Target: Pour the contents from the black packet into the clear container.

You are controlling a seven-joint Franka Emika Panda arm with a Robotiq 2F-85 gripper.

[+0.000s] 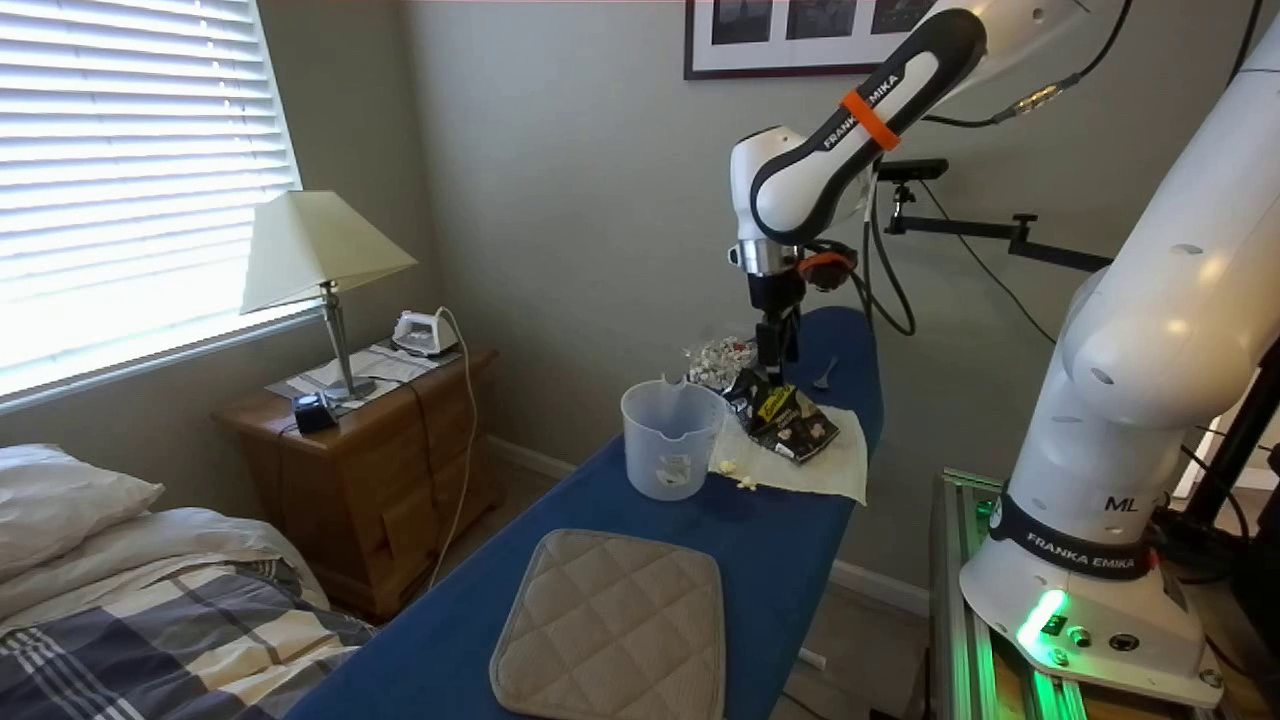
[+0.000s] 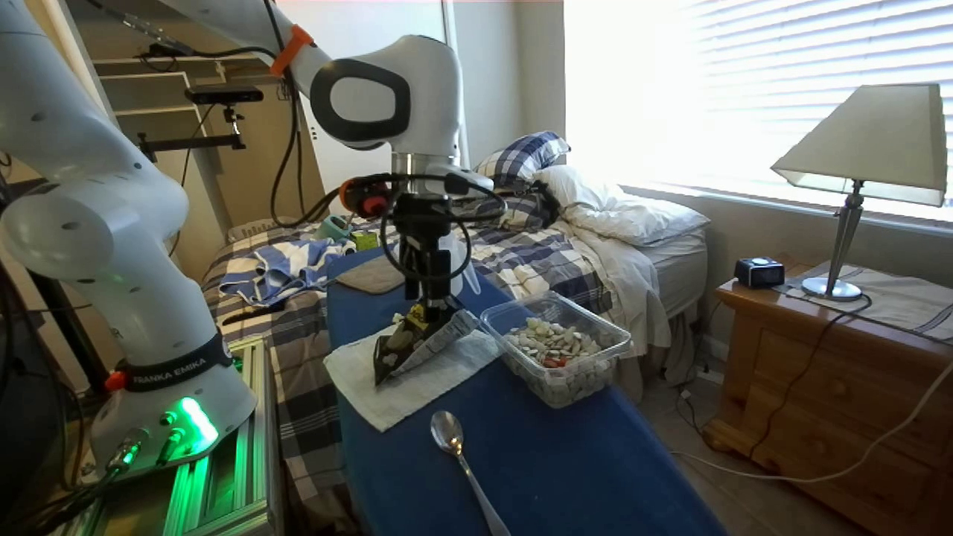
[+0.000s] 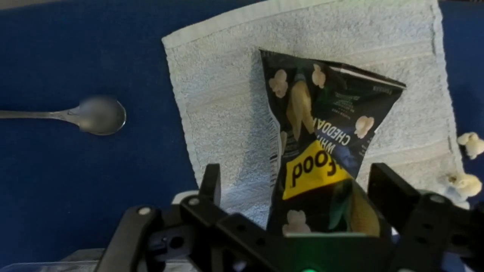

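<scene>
The black packet (image 1: pixel 803 428) lies on the white cloth, crinkled, with a yellow label and popcorn pictures. It also shows in an exterior view (image 2: pixel 402 346) and in the wrist view (image 3: pixel 332 102). The clear container (image 1: pixel 672 445), a translucent tapered pitcher, stands upright beside the cloth. In an exterior view it is mostly hidden behind the gripper. My gripper (image 3: pixel 298 183) points down over the packet, fingers wide apart, with the packet's narrow middle between them. The left finger is apart from the packet; I cannot tell whether the right one touches it. Its fingertips (image 1: pixel 776 372) are low at the packet.
The white cloth (image 2: pixel 387 402) lies on the blue ironing board (image 1: pixel 590 510). A clear rectangular tub (image 2: pixel 555 350) of small pieces stands beside it. A spoon (image 2: pixel 450 439) lies near. Popcorn pieces (image 3: pixel 471 144) lie at the cloth's edge. A quilted pad (image 1: pixel 610 620) lies in front of the pitcher.
</scene>
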